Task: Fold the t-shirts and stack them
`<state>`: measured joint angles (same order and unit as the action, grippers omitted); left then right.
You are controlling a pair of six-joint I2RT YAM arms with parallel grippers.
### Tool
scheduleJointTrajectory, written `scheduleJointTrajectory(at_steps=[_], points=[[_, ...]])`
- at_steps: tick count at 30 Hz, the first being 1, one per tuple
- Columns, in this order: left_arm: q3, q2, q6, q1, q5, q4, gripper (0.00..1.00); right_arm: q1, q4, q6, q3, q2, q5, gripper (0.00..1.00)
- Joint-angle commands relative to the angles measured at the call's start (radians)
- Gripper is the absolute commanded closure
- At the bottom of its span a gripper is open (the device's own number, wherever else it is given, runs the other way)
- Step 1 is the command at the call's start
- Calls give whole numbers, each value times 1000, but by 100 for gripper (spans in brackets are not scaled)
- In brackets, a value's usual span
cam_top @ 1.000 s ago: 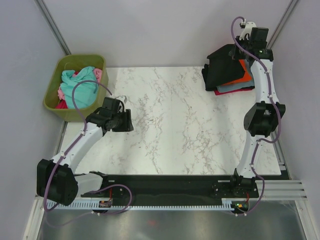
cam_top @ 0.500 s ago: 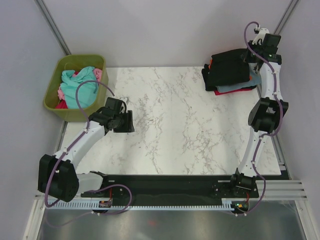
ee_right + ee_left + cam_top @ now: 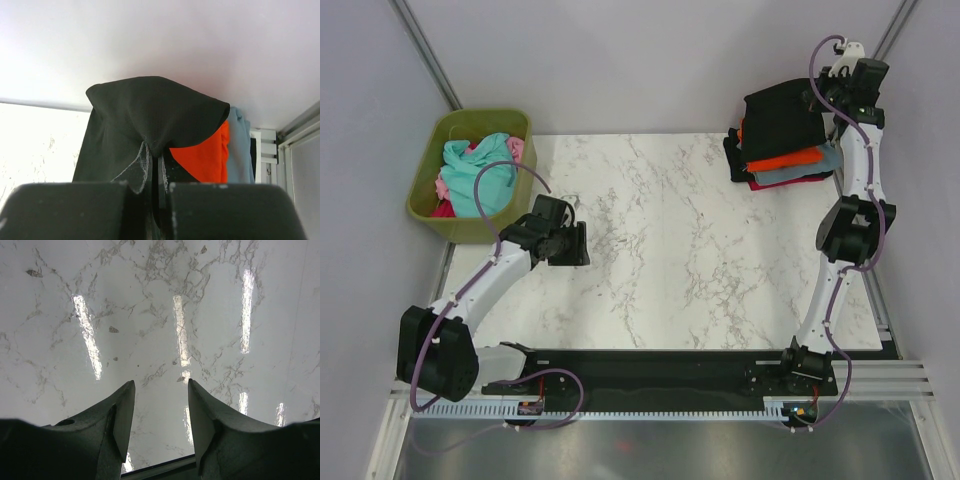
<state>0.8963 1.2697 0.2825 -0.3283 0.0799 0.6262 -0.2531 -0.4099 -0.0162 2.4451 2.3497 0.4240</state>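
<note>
At the table's back right corner lies a stack of folded t-shirts, with orange (image 3: 788, 160), grey-blue (image 3: 826, 160) and magenta (image 3: 782, 183) layers showing. My right gripper (image 3: 825, 100) is shut on an edge of the large black t-shirt (image 3: 780, 115), which hangs lifted over the stack. In the right wrist view the black cloth (image 3: 150, 115) bunches into the shut gripper (image 3: 154, 162), with orange (image 3: 205, 155) and grey-blue (image 3: 239, 150) cloth behind it. My left gripper (image 3: 582, 243) hovers open over bare marble (image 3: 161, 385), holding nothing.
An olive-green tub (image 3: 423, 195) stands off the table's back left corner, holding loose teal (image 3: 480, 172), pink (image 3: 517, 150) and red (image 3: 444, 210) shirts. The marble table (image 3: 690, 240) stretches between the arms. A metal post (image 3: 890, 30) and walls stand close behind the right arm.
My right arm has swung back and to the right, pulling the black t-shirt up and across the stack. The left arm has barely shifted.
</note>
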Motion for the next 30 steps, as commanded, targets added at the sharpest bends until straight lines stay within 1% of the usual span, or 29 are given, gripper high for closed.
scheduleJointTrajectory(at_steps=[1, 4, 6, 7, 8, 9, 10, 11, 12, 14, 15, 17, 18, 20, 21, 22, 23, 24, 25, 26, 27, 28, 29, 30], points=[[18, 3, -43, -6, -2, -16, 46, -6, 86, -14, 19, 35, 38, 100], [19, 5, -43, -8, 0, -16, 46, -9, 92, -25, 17, 63, 15, 100], [20, 3, -43, -12, 0, -14, 46, -21, 120, 1, 17, 91, -4, 100], [20, 2, -45, -11, -2, -13, 46, -31, 131, 12, 18, 101, -16, 97], [21, 0, -45, -11, 0, -14, 46, -35, 157, 13, 25, 114, -57, 67], [21, -3, -45, -11, -2, -14, 46, -40, 170, 48, 31, 141, -77, 42], [23, -6, -43, -11, -3, -13, 46, -46, 187, 53, 44, 157, -108, 21], [23, -7, -43, -11, -2, -13, 46, -49, 222, 56, 55, 172, -141, 2], [21, -9, -43, -12, 0, -14, 46, -51, 235, 58, 71, 203, -224, 2], [18, -15, -42, -14, 9, -13, 46, -69, 278, 94, 107, 224, -277, 2], [18, -18, -42, -17, 9, -14, 46, -75, 296, 116, 106, 223, -319, 2], [19, -29, -42, -20, 9, -13, 46, -97, 342, 159, 77, 200, -353, 2], [20, -33, -42, -21, 8, -14, 46, -101, 353, 168, 60, 162, -369, 2], [21, -47, -42, -21, 3, -14, 46, -106, 378, 196, 0, 111, -459, 2], [20, -52, -42, -21, 4, -13, 46, -107, 390, 205, -27, 47, -470, 2], [20, -59, -42, -21, 6, -13, 46, -107, 402, 216, -94, 13, -473, 2], [21, -67, -40, -21, 6, -14, 46, -107, 454, 241, -130, -24, -467, 2], [21, -79, -40, -21, 1, -13, 46, -107, 471, 264, -165, -97, -459, 2], [18, -87, -40, -21, 1, -14, 46, -107, 486, 289, -226, -133, -450, 2], [18, -95, -39, -23, 3, -14, 46, -107, 500, 348, -253, -170, -427, 2], [18, -108, -39, -23, 4, -13, 46, -106, 502, 376, -279, -240, -394, 2], [18, -113, -37, -20, 4, -13, 46, -101, 505, 406, -338, -277, -371, 2], [18, -119, -37, -23, 4, -16, 46, -94, 507, 456, -372, -353, -314, 2], [21, -130, -37, -22, 4, -14, 46, -71, 505, 472, -412, -398, -300, 2]])
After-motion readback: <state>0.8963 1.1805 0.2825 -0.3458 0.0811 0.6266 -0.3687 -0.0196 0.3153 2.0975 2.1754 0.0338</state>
